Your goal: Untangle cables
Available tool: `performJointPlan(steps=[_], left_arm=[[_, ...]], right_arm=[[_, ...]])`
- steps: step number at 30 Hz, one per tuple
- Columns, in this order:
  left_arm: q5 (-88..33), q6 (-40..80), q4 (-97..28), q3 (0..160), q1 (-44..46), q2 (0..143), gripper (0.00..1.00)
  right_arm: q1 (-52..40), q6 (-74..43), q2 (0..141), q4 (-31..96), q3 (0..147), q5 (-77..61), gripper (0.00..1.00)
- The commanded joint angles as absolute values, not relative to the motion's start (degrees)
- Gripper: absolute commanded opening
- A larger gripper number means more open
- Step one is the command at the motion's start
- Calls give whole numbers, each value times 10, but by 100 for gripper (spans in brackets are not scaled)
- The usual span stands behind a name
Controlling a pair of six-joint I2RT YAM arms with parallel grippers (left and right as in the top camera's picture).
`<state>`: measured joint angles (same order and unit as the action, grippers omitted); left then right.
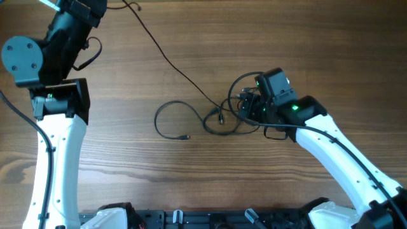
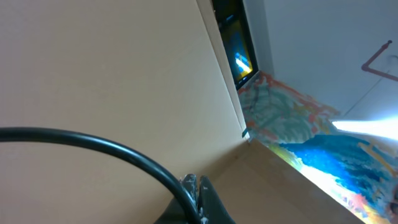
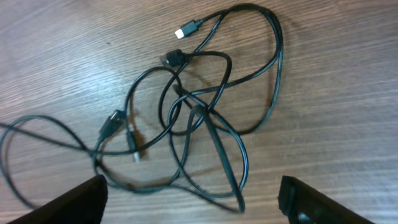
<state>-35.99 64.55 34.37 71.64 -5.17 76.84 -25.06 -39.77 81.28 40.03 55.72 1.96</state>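
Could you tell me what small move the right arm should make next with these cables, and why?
Probably lower the right gripper straight down and close on one strand. Its fingers are spread wide above the cables, holding nothing, and the crossings lie just ahead of them, with a free plug beyond. Which strand frees most easily is hard to tell.

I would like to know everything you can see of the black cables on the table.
The cables are thin black cords, rubbery in look, lying flat on the wooden table in loose, overlapping loops, crossed in several places. Small plugs show at some ends, one with a bare metal tip. One strand runs off toward the far edge; another curls into an open loop toward the left arm. The right tool hangs open above them.
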Motion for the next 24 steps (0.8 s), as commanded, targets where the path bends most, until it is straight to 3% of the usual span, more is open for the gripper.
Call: performJointPlan(steps=[1,4,7,8,10,13,15,24], left_arm=[[-378,652,341,721,-50,765,4],[-378,647,258,721,-47,765,4],[-327,603,188,721,-77,765,4],[-303,658,189,721,-115,765,4],[-308,779,279,721,-159,765,4],[-277,931,525,721,-182,765,4],[-221,996,596,729,-182,762,4],[-58,994,529,788,-230,760,4]], right_arm=[[-251,-392,861,364,516,25,70],[-251,-400,893,352,515,28,4],[-249,-528,887,418,515,139,4],[-246,-563,880,453,515,182,4],[-241,-555,880,453,515,190,4],[-240,-556,880,428,515,173,4],[-240,-556,880,409,515,157,4],[-240,-563,880,408,512,152,4]])
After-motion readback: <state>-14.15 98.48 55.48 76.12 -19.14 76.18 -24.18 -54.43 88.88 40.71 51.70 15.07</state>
